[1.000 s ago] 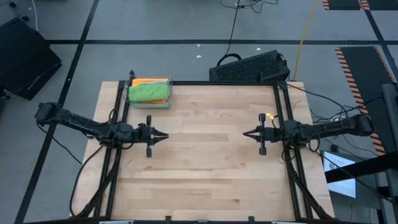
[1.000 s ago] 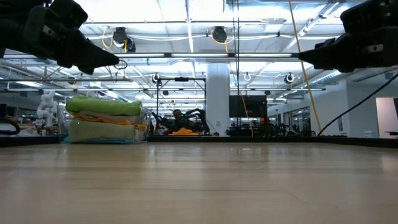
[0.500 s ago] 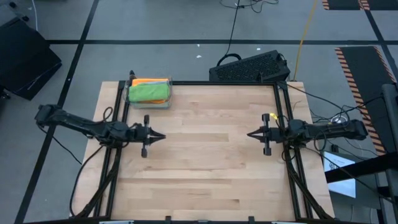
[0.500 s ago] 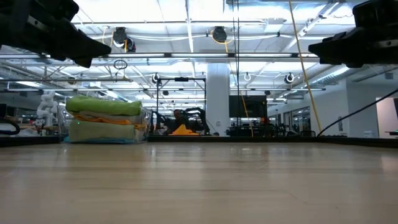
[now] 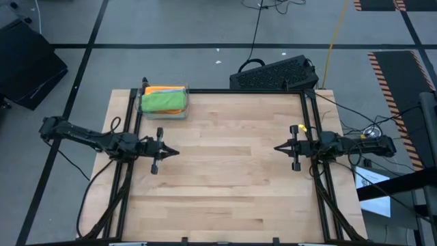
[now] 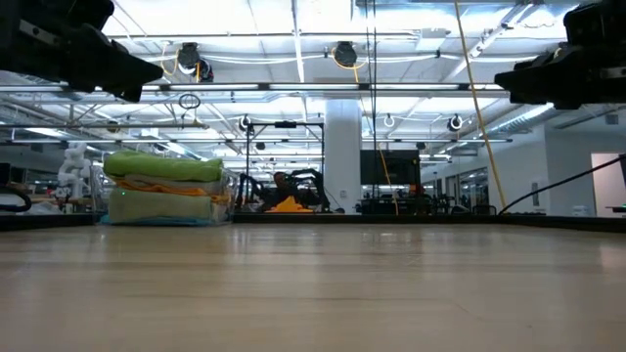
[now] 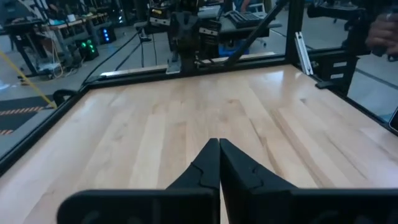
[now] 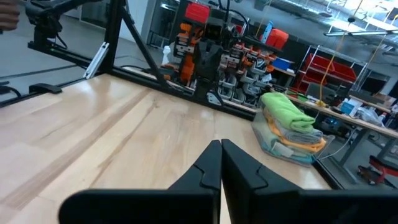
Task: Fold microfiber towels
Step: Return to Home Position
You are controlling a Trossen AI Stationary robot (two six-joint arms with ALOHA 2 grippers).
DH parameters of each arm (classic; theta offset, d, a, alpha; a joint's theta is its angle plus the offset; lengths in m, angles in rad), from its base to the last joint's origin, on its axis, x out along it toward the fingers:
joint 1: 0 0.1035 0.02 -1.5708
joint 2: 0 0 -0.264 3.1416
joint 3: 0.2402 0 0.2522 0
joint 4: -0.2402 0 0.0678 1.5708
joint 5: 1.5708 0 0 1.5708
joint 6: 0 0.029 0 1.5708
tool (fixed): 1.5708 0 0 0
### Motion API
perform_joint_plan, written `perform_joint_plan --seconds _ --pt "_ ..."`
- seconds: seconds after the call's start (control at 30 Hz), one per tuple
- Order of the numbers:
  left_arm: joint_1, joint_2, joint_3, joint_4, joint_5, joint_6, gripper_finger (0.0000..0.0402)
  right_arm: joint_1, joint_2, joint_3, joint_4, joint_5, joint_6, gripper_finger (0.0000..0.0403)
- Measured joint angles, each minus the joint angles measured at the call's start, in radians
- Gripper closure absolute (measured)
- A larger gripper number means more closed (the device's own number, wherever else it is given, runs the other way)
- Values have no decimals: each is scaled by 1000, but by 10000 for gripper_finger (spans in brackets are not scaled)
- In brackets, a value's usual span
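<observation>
A stack of folded microfiber towels (image 5: 164,101) rests on the table's far left corner. A bright green towel is on top, with orange and pale ones under it; the stack also shows in the low view (image 6: 166,188) and the right wrist view (image 8: 289,124). My left gripper (image 5: 177,153) is shut and empty above the table's left part. My right gripper (image 5: 276,147) is shut and empty above the right part. The two point at each other.
A black frame (image 5: 218,91) runs around the wooden table (image 5: 218,178). A dark case (image 5: 273,74) lies beyond the far edge. The table's middle and near half are bare wood between the two grippers.
Both grippers have drawn back from the table's middle: my left gripper toward the left edge and slightly nearer, my right gripper toward the right edge. The left has closed fully; the right has stayed shut. The towel stack has not moved.
</observation>
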Motion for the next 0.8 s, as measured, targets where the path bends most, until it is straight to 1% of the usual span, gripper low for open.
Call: perform_joint_plan --seconds 0.17,0.4,0.6,0.8 --pt "0 -35 -8 -15 8 9 399 0 -28 0 -19 -29 11 403" --pt "2 -155 -122 70 8 -1 400 0 -28 0 -21 -28 8 403" --pt "3 -286 -159 62 35 34 401 0 -28 0 -27 -27 7 403" --pt "3 -377 -163 -15 32 41 401 0 -28 0 -26 -27 7 403"
